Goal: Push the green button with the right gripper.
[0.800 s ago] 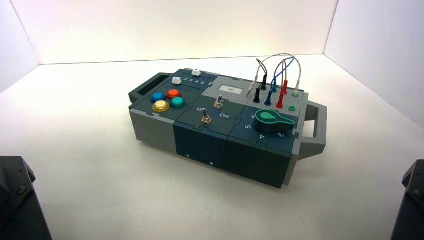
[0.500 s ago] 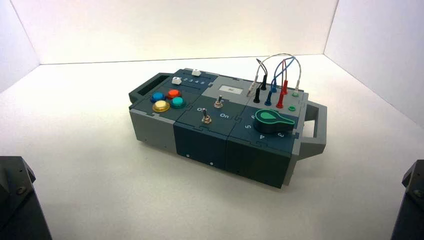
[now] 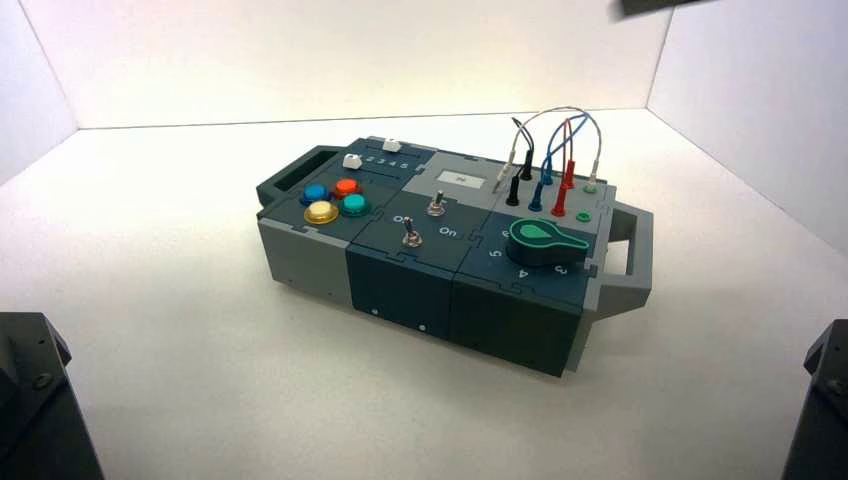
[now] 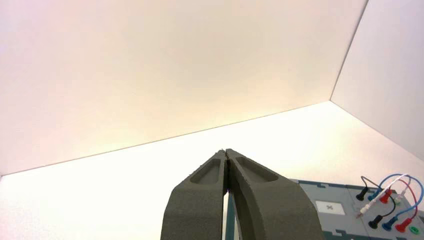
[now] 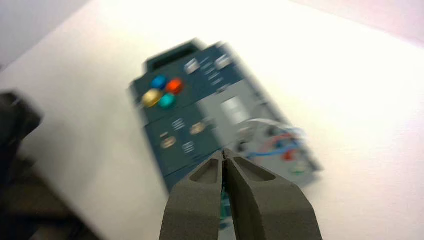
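Observation:
The green button (image 3: 354,205) is a small teal dome at the left end of the box (image 3: 400,280), next to the blue (image 3: 315,193), red-orange (image 3: 346,187) and yellow (image 3: 321,212) buttons. In the right wrist view my right gripper (image 5: 226,151) is shut and empty, high above the box, over its knob end; the green button (image 5: 167,100) lies well ahead of the tips. A dark part of the right arm (image 3: 655,5) shows at the high view's top edge. My left gripper (image 4: 226,151) is shut and empty, raised beside the box.
The box also bears two toggle switches (image 3: 411,238), a large green pointer knob (image 3: 545,240), a cluster of plugged wires (image 3: 555,150) and a handle at each end (image 3: 630,260). The arm bases stand at the front corners (image 3: 30,400). White walls enclose the table.
A dark part of the right arm has come into the top edge of the high view. The box and its buttons have not moved.

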Motion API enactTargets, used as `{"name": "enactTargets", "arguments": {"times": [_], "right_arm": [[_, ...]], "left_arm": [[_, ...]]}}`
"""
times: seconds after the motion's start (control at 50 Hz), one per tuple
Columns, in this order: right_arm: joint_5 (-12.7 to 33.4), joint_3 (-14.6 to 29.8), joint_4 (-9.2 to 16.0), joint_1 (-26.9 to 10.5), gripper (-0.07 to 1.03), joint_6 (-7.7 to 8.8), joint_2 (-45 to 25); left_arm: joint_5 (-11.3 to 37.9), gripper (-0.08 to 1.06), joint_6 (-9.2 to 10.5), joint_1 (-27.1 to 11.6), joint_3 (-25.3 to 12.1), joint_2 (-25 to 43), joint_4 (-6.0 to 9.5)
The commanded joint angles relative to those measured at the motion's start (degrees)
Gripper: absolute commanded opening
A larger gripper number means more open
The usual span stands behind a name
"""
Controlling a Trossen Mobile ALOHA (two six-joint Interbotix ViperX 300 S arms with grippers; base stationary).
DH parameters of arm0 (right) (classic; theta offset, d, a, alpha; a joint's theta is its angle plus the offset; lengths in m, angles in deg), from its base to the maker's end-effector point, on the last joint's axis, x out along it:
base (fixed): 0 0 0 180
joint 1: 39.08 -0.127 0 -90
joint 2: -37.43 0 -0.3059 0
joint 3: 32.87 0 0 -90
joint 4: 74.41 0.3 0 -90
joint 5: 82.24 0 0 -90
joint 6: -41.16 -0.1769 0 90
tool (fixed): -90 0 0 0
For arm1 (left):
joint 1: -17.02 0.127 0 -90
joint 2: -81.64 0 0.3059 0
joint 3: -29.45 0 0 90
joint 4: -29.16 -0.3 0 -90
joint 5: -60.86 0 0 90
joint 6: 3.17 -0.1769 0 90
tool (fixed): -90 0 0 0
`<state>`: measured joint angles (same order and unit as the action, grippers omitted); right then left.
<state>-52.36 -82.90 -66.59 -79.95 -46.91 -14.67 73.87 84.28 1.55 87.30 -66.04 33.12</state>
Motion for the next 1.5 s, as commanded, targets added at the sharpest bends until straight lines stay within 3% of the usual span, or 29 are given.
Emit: {"name": "enactTargets", "arguments": {"times": [0.02, 0.24, 0.54, 0.7, 1.14, 1.5], "right_arm": [[-1.23, 6.06, 2.11, -2.90, -0.02, -0.26, -9.67], [-1.23, 15.82, 4.13, -3.60, -0.02, -0.18, -24.87], [-0.97, 27.42, 4.22, -10.20, -0.02, -0.18, -43.77], [-0.18, 31.82, 4.31, -11.87, -0.02, -0.18, -51.24], [-0.18, 34.45, 4.31, -11.87, -0.02, -0.09, -59.15], [-1.05, 34.80, 4.31, -11.60, -0.02, -0.09, -60.56]], "left_arm": [[-0.70, -0.03, -0.09, -0.35, -1.76, 0.62, 0.00], [-0.44, -0.03, 0.00, -0.35, -1.76, -0.44, 0.00], [-0.35, -0.03, 0.09, -0.35, -1.76, -1.41, 0.00], [-0.26, -0.03, 0.09, -0.35, -1.76, -1.49, 0.00], [-0.09, -0.03, 0.09, -0.35, -1.76, -2.11, 0.00], [0.26, -0.03, 0.09, -0.35, -1.49, -4.57, 0.00]]}}
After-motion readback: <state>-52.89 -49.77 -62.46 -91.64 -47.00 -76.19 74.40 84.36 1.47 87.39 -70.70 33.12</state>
